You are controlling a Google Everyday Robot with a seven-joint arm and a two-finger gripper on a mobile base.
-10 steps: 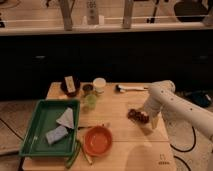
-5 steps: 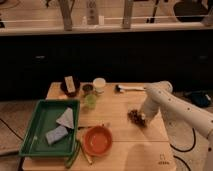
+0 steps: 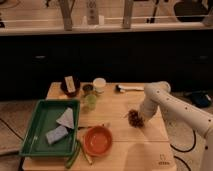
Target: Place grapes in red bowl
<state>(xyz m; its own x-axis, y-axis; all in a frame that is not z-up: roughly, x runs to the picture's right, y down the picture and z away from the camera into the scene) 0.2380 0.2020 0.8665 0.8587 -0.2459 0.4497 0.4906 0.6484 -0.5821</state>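
Grapes (image 3: 132,119), a small dark lumpy bunch, lie on the right half of a pale wooden table (image 3: 125,102), well apart from the red bowl (image 3: 97,129), which stands empty near the table's front edge to the left. The white arm (image 3: 159,95) reaches in from the right and bends down, so the gripper (image 3: 136,119) sits at the table surface right on the bunch. Its fingers are drawn narrow and appear to be pinched on the grapes, though the contact itself is hard to make out from this camera.

The bunch is likely light, soft and easily bruised, with round slick skins that can roll out of a pinch. Single berries may also tear off the stem. The safest hold is probably across the middle of the cluster or at the stem, squeezed only gently.

Compared with a second ago, the fingers have gone from spread to closed. The lower arm now stands steeper above the bunch, having swung slightly leftward. The grapes are not yet lifted. The bowl, the green tray (image 3: 30,131) on the left and the small containers (image 3: 99,84) at the back of the table have not moved.
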